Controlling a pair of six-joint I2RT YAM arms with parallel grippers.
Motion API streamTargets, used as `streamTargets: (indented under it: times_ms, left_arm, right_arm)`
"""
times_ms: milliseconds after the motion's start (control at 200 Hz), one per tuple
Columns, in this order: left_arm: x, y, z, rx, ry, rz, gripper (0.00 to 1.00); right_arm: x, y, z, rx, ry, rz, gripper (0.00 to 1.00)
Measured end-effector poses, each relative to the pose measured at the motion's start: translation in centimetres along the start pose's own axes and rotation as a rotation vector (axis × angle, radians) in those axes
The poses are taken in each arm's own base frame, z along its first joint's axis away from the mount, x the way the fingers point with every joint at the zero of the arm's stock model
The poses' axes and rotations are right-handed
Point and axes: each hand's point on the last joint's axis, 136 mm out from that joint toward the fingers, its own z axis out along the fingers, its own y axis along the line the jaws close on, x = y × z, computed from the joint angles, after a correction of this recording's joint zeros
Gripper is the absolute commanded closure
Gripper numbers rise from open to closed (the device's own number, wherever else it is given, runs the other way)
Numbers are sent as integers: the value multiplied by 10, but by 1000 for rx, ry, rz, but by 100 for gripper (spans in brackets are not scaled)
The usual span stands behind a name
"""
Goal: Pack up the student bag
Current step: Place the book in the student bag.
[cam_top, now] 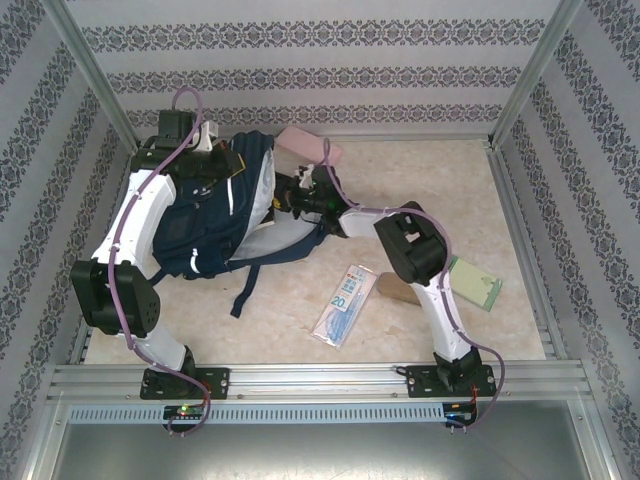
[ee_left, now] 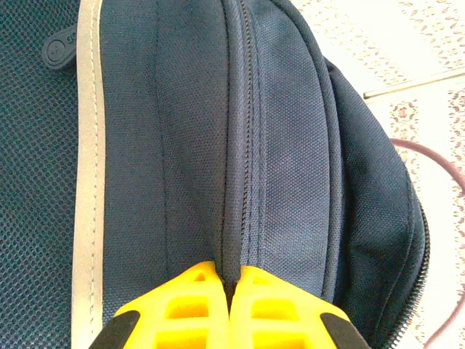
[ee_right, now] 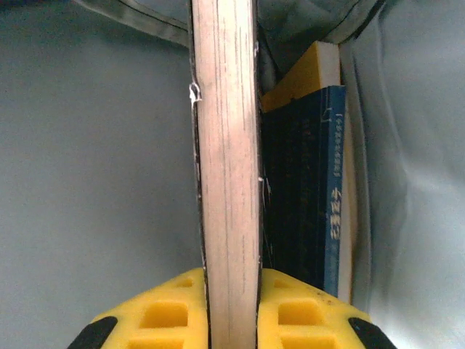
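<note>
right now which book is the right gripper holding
The black-covered book seen edge-on, pages showing, shut in the right gripper; the blue book stands beside it in the bag.

This is a robotics lab test cell dressed up as a room. Bare aluminium frame posts [cam_top: 88, 70] stand at the corners. Striped floral wallpaper [cam_top: 300, 40] covers flat panel walls boxed tightly around a beige patterned surface [cam_top: 270, 330]. The left arm [cam_top: 130, 225] and right arm [cam_top: 425, 255] are bolted to a slotted metal rail [cam_top: 320, 378] along the near edge.
</note>
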Motion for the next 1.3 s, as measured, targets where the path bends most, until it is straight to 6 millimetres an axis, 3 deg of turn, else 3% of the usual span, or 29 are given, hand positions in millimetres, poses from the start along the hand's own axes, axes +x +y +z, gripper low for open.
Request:
streamTargets:
  times_ms: [100,150,190,290,540,744,889,1084,1189,1299]
  left_arm:
    - [1,-2,2,19,5,-13,100]
    - [2,-1,3,22,9,-19,100]
    - [3,0,4,22,12,-20,100]
    - [4,0,4,25,16,-21,100]
    - [8,1,6,31,29,-25,100]
    - [9,1,7,37,33,-25,100]
    - [8,0,8,45,31,-21,100]
    - [8,-4,8,65,34,-18,100]
    - [8,-5,9,69,33,-15,100]
    - [8,-4,9,66,32,-14,100]
  right_arm:
    - [6,-10,28,24,13,0,91]
    - [10,-16,39,52,22,-1,80]
    - [12,-18,43,73,28,-2,67]
    - [19,-21,45,120,41,-39,56]
    - [21,-21,17,252,40,-128,60]
    - [24,-23,9,305,46,-165,100]
    - [24,-35,15,332,63,-154,100]
    - [20,-33,49,309,94,-168,97]
    - [22,-28,64,292,112,-177,81]
    - [27,-30,66,298,127,-173,60]
